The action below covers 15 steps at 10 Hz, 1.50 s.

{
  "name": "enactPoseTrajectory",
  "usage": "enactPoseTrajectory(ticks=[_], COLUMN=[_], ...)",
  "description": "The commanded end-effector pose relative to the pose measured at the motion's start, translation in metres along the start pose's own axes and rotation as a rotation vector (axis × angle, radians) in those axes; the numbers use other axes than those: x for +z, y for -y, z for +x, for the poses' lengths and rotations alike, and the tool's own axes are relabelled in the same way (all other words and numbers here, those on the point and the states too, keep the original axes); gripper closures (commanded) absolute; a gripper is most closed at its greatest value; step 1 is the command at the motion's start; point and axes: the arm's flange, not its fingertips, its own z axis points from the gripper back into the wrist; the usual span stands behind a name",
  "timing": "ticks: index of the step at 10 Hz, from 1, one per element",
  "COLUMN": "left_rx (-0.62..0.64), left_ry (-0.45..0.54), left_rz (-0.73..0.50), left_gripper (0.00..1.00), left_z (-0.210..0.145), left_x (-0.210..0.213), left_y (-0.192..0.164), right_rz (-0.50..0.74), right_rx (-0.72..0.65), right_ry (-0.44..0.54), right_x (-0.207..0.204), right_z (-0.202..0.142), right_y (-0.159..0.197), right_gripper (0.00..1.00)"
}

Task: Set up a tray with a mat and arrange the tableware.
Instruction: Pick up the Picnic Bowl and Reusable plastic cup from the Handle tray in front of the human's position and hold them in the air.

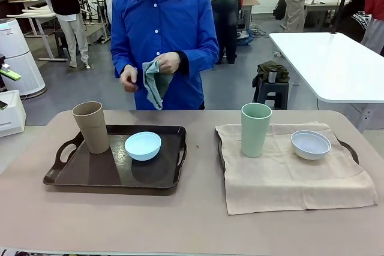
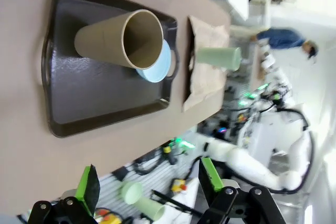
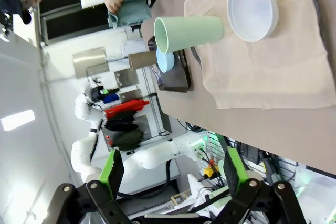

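A dark brown tray (image 1: 90,172) lies at the table's left, holding a tan tumbler (image 1: 91,127) and a light blue bowl (image 1: 143,145). At the right, a beige mat (image 1: 294,178) covers a second tray whose handle (image 1: 351,150) peeks out; on it stand a pale green tumbler (image 1: 255,129) and a white bowl (image 1: 310,144). The person at the far side holds a grey-green cloth (image 1: 155,82) in one hand. My left gripper (image 2: 149,184) hangs open high to the left of the tan tumbler (image 2: 119,39) and tray (image 2: 79,95). My right gripper (image 3: 173,174) is open, away from the green tumbler (image 3: 189,31) and white bowl (image 3: 252,10).
A white table (image 1: 336,64) stands behind at the right, with a stool (image 1: 273,91) beside it. White equipment sits at the far left (image 1: 15,58). Bare tabletop (image 1: 180,226) runs along the near edge and between the trays.
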Motion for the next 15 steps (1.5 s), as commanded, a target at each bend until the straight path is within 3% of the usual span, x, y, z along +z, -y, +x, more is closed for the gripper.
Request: enactPoseTrajectory(ticks=[1,5,7,8,11,13,14,15], left_rx=[-0.269,-0.764,-0.946,-1.03,-1.156,-1.163,-1.156,-1.152], left_ry=[-0.017,-0.072,-0.195,-0.326,-0.427,-0.471,-0.472,-0.441], left_rz=[0.199,0.448,0.449,0.439,0.391,0.299,0.224,0.339], left_gripper=[0.0,0.0,0.0,0.0,0.0,0.0,0.0,0.0], left_z=[0.027,0.038,0.031,0.021,0.007,0.006,0.011,-0.002], left_x=[-0.016,-0.023,-0.019,-0.013,-0.003,0.001,-0.002,-0.006], left_y=[0.034,0.103,0.123,0.131,0.134,0.137,0.138,0.133], right_rz=[-0.154,-0.514,-0.644,-0.713,-0.816,-0.699,-0.688,-0.755], right_rx=[0.081,0.242,0.28,0.276,0.242,0.209,0.259,0.237], right_ry=[-0.021,-0.073,-0.077,-0.093,-0.048,-0.073,-0.077,-0.072], right_x=[-0.041,-0.163,-0.224,-0.259,-0.33,-0.348,-0.333,-0.347], right_z=[-0.003,-0.038,-0.055,-0.066,-0.066,-0.064,-0.062,-0.07], right_y=[-0.053,-0.186,-0.233,-0.258,-0.307,-0.322,-0.312,-0.312], right_gripper=[0.0,0.0,0.0,0.0,0.0,0.0,0.0,0.0])
